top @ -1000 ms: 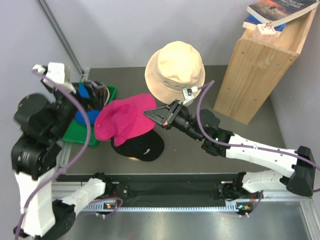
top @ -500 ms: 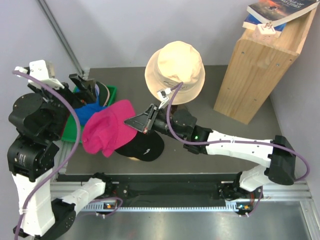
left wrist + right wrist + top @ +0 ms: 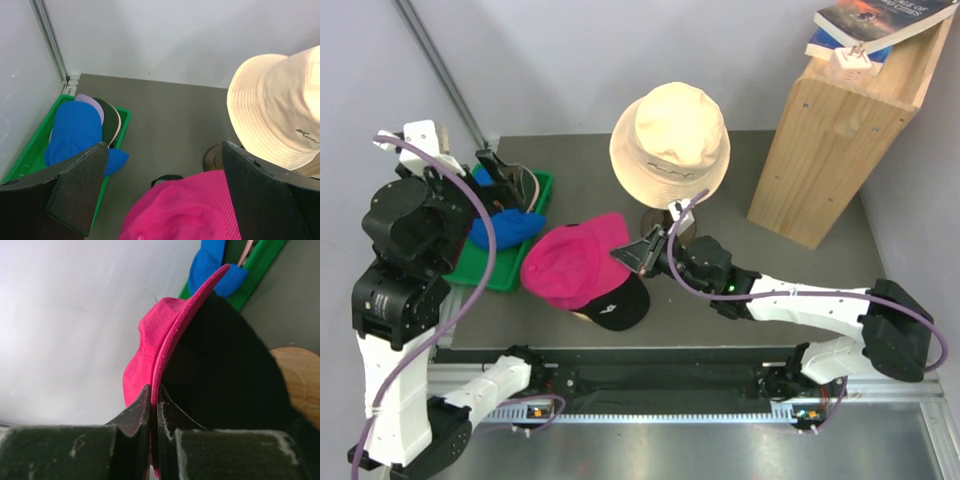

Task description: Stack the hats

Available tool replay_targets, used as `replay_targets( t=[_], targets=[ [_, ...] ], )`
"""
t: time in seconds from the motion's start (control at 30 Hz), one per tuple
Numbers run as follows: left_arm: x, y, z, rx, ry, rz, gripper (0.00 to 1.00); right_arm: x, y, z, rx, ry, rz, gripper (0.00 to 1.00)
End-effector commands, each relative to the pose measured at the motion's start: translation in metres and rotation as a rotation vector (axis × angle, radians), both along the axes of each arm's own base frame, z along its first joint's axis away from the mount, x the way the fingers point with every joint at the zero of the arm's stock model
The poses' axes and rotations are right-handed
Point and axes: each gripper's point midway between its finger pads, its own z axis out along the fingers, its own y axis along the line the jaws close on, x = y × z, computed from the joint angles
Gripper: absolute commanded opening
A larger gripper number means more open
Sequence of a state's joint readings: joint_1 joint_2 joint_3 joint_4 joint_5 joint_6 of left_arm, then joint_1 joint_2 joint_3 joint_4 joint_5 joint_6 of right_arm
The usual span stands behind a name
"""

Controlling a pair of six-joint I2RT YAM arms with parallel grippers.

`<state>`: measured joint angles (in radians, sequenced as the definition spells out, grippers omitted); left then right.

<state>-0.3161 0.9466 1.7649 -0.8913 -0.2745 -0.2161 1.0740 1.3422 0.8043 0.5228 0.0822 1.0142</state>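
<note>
From above, the right claw (image 3: pixel 638 250) is pinched tight on the brim of the magenta cap (image 3: pixel 575 265), holding it over the black cap (image 3: pixel 615 305) that sits on a wooden head form; only the black brim pokes out on the near side of the claw. The grip at the brim edge looks chosen so the crown can settle down over the cap beneath. Beyond the claw, a cream bucket hat (image 3: pixel 670 140) rests on its own stand, and a wooden block (image 3: pixel 835 140) with books on top stands well off to its right. The left claw (image 3: pixel 500 172) hangs spread wide above the green tray (image 3: pixel 538 190), where the blue cap (image 3: pixel 503 228) lies, probably poised to fetch the next one.

The left wrist view looks down between its two parted fingers (image 3: pixel 80 182). Below and to the left, the tray (image 3: pixel 124 117) holds the blue cap (image 3: pixel 75 130) with a lavender cap (image 3: pixel 92 102) and a dark brim tucked behind it. The magenta cap (image 3: pixel 185 207) shows at the bottom, the bucket hat (image 3: pixel 275 115) to the right, bare bench (image 3: pixel 165 115) between.

The right wrist view shows the two fingertips (image 3: pixel 135 410) squeezed on the magenta brim (image 3: pixel 172 347), the black cap showing beside it. A curve of wooden form (image 3: pixel 297 380) shows to the right, the tray (image 3: pixel 255 270) and blue cap (image 3: pixel 212 260) far ahead.
</note>
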Motion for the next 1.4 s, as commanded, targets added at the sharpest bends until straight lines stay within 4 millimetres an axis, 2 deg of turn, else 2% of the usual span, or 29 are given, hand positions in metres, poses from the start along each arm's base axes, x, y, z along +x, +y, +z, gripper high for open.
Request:
replay_targets(
  t=[0.0, 0.1, 0.23, 0.3, 0.33, 0.47, 0.57, 0.67, 0.73, 0.83, 1.0, 1.03, 1.1, 1.13, 1.2, 1.23, 1.37],
  targets=[
    [0.009, -0.007, -0.010, -0.007, 0.016, -0.020, 0.99, 0.018, -0.026, 0.028, 0.096, -0.058, -0.108, 0.00],
    [0.012, -0.010, -0.026, 0.001, 0.054, -0.028, 0.99, 0.026, -0.032, 0.019, 0.085, -0.035, -0.146, 0.00],
    [0.015, -0.014, -0.048, 0.010, 0.095, -0.041, 0.99, 0.029, -0.038, -0.004, 0.050, 0.008, -0.177, 0.00],
    [0.016, -0.016, -0.067, 0.015, 0.138, -0.048, 0.99, 0.029, -0.042, -0.013, 0.040, 0.028, -0.191, 0.00],
    [0.019, -0.017, -0.083, 0.023, 0.176, -0.049, 0.99, 0.028, -0.045, -0.025, 0.016, 0.043, -0.197, 0.00],
    [0.020, -0.017, -0.112, 0.016, 0.244, -0.032, 0.99, 0.029, -0.060, -0.045, -0.008, 0.077, -0.247, 0.00],
    [0.022, -0.013, -0.129, 0.022, 0.287, 0.003, 0.99, 0.030, -0.067, -0.057, -0.060, 0.078, -0.265, 0.00],
    [0.023, 0.001, -0.149, 0.044, 0.342, 0.090, 0.99, 0.031, -0.065, -0.067, -0.096, 0.082, -0.260, 0.00],
    [0.023, 0.012, -0.168, 0.068, 0.391, 0.157, 0.99, 0.031, -0.063, -0.074, -0.115, 0.083, -0.252, 0.00],
    [0.020, 0.018, -0.187, 0.070, 0.422, 0.201, 0.99, 0.029, -0.059, -0.094, -0.195, 0.095, -0.228, 0.00],
    [0.012, 0.023, -0.208, 0.006, 0.446, 0.262, 0.99, 0.025, -0.068, -0.114, -0.252, 0.117, -0.237, 0.00],
    [0.010, 0.024, -0.223, 0.005, 0.475, 0.271, 0.99, 0.025, -0.071, -0.117, -0.266, 0.119, -0.243, 0.00],
    [0.005, 0.024, -0.232, -0.040, 0.476, 0.290, 0.99, 0.027, -0.073, -0.120, -0.296, 0.108, -0.249, 0.00],
    [0.003, 0.025, -0.245, -0.042, 0.496, 0.299, 0.99, 0.026, -0.074, -0.124, -0.317, 0.110, -0.248, 0.00],
    [-0.002, 0.026, -0.255, -0.076, 0.494, 0.317, 0.99, 0.026, -0.075, -0.130, -0.348, 0.113, -0.247, 0.00],
    [-0.005, 0.027, -0.266, -0.073, 0.514, 0.329, 0.99, 0.025, -0.077, -0.135, -0.368, 0.120, -0.247, 0.00],
    [-0.008, 0.025, -0.270, -0.128, 0.505, 0.338, 0.99, 0.023, -0.090, -0.148, -0.430, 0.144, -0.272, 0.00]
  ],
)
